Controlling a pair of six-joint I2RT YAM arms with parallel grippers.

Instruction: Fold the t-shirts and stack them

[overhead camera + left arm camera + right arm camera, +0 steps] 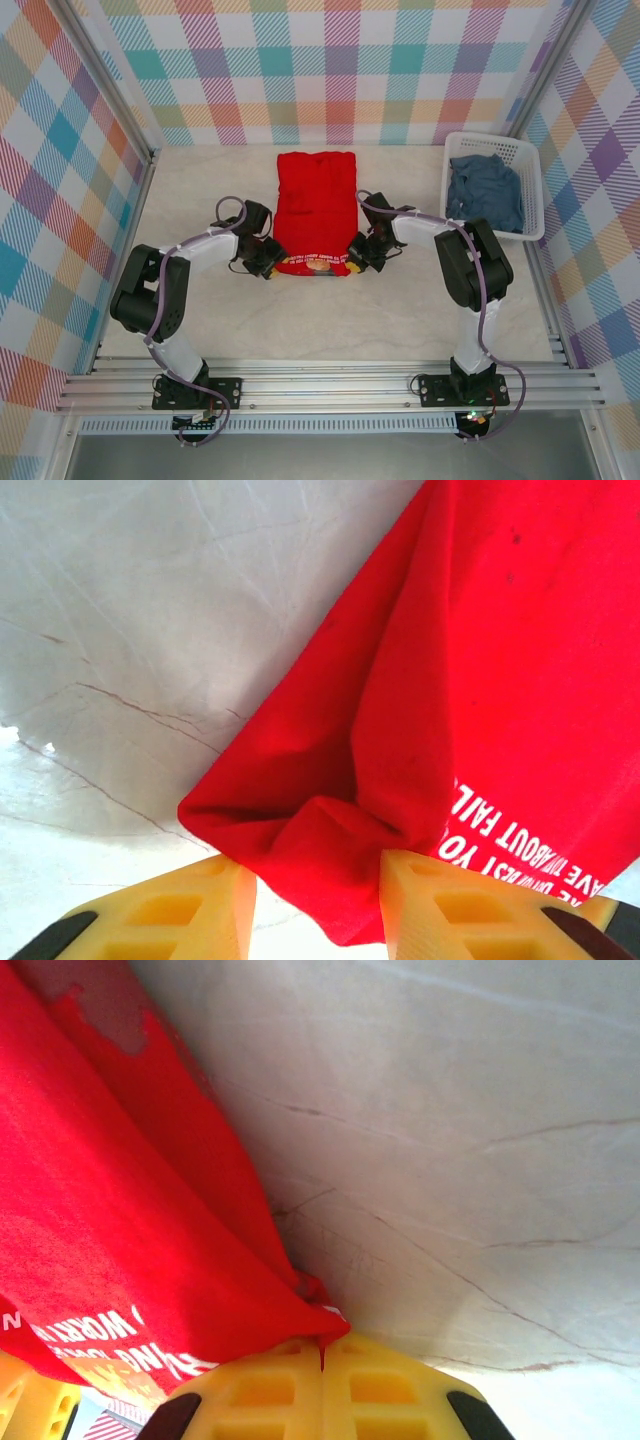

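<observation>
The red t-shirt (315,205) lies flat in the middle of the table, folded into a tall narrow shape with white lettering at its near hem. My left gripper (270,262) is at its near-left corner. In the left wrist view its yellow fingers (440,900) stand apart with a bunched fold of the red t-shirt (480,660) between them, so this gripper (318,865) is open. My right gripper (355,258) is at the near-right corner. In the right wrist view it (322,1345) is shut, pinching the corner of the red t-shirt (100,1210). The blue-grey t-shirt (485,190) lies crumpled in the basket.
The white lattice basket (533,190) stands at the far right against the checked wall. Checked walls close in the table on the left, back and right. Bare marbled tabletop (200,190) lies to either side of the red t-shirt.
</observation>
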